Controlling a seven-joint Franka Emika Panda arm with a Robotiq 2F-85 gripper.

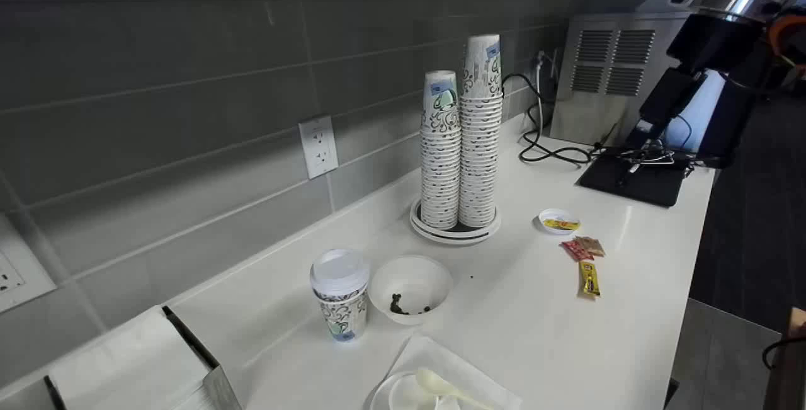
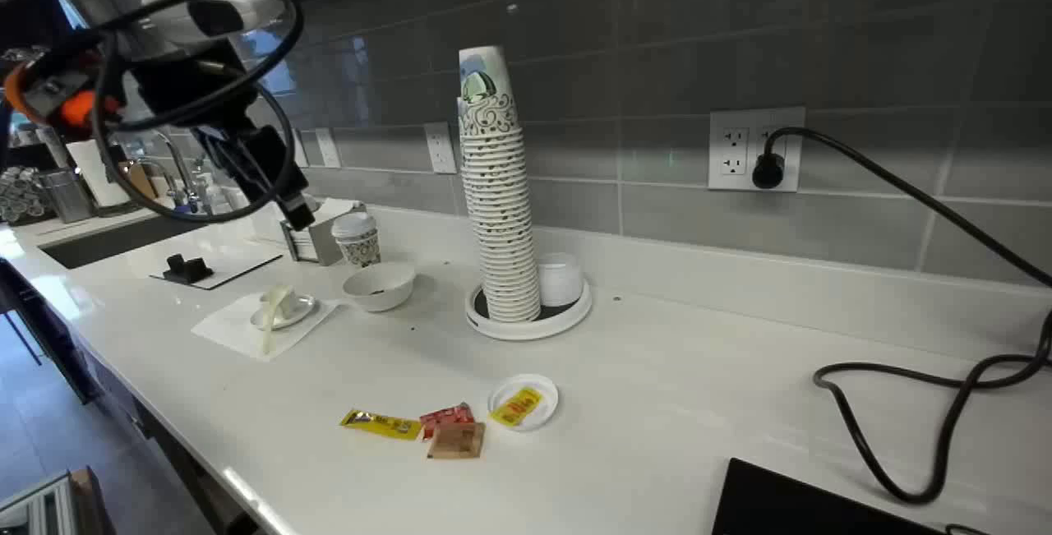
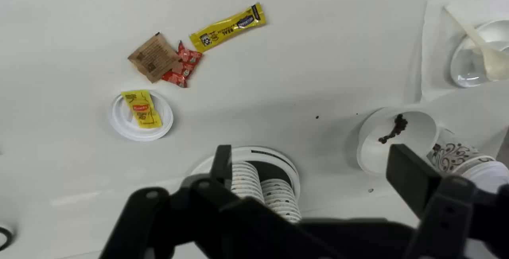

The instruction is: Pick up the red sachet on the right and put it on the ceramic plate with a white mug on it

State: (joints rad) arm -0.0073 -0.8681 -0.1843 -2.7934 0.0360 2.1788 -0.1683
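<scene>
The red sachet [image 1: 574, 250] lies flat on the counter, partly under a brown packet [image 1: 592, 245], in both exterior views [image 2: 444, 415] and the wrist view [image 3: 190, 57]. A yellow packet [image 3: 228, 27] touches or nearly touches it. A small white mug [image 2: 288, 302] stands on a ceramic plate [image 2: 301, 313] on a napkin, with a pale spoon across it. No markings show on the mug. In an exterior view the mug [image 1: 406, 396] is cut off by the frame's bottom. My gripper [image 3: 314, 167] is open and empty, high above the counter, apart from the sachet.
Tall paper cup stacks [image 1: 441, 177] stand on a round tray [image 2: 567, 321] by the wall. A white bowl [image 1: 434, 284] and lidded paper cups [image 2: 359, 249] stand near the plate. A white lid [image 3: 119, 119] holds another yellow packet. A black cable [image 2: 871, 445] crosses the counter.
</scene>
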